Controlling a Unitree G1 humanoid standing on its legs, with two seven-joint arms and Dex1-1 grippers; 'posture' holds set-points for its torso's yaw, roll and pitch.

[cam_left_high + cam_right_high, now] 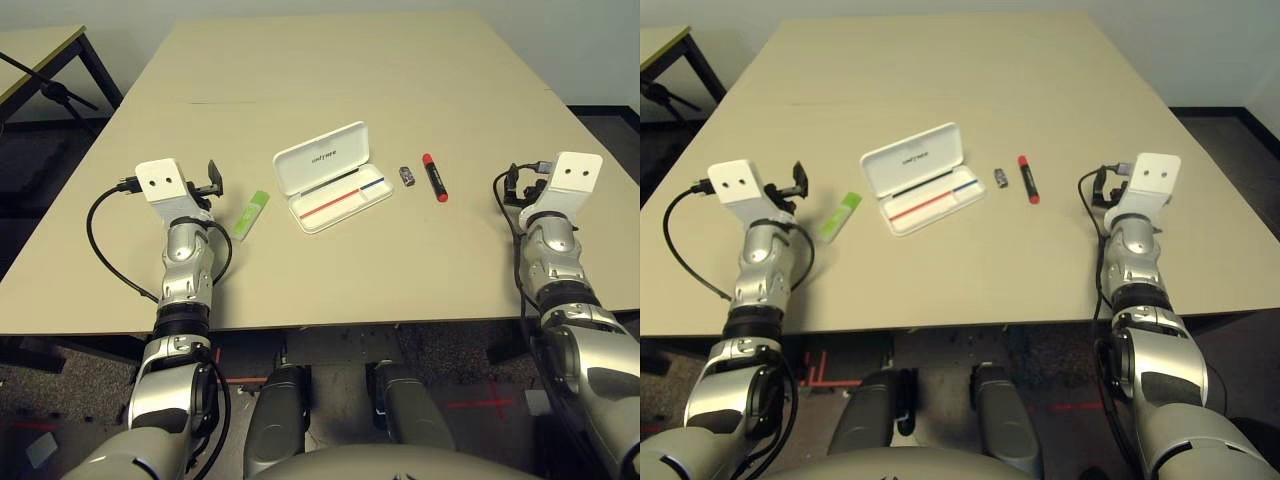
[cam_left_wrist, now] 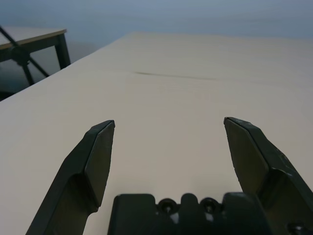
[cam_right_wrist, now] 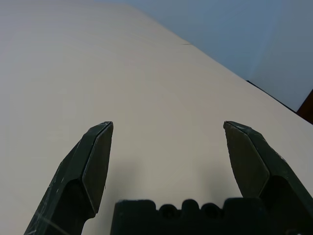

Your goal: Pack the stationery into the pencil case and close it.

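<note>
With both end effectors spread and empty, the left end effector (image 2: 168,147) should pinch the green highlighter (image 1: 252,215) left of the open pencil case (image 1: 330,175) mid-barrel.

a broad beige bench (image 1: 330,90) fills the foreground. a second bench (image 1: 40,45) with dark legs stands well apart at its far left corner, over dark floor (image 1: 60,150).

lid print on pencil case (image 1: 320,158) too small to read, tiny dark grey block (image 1: 406,176) lacking discernible detail
</note>
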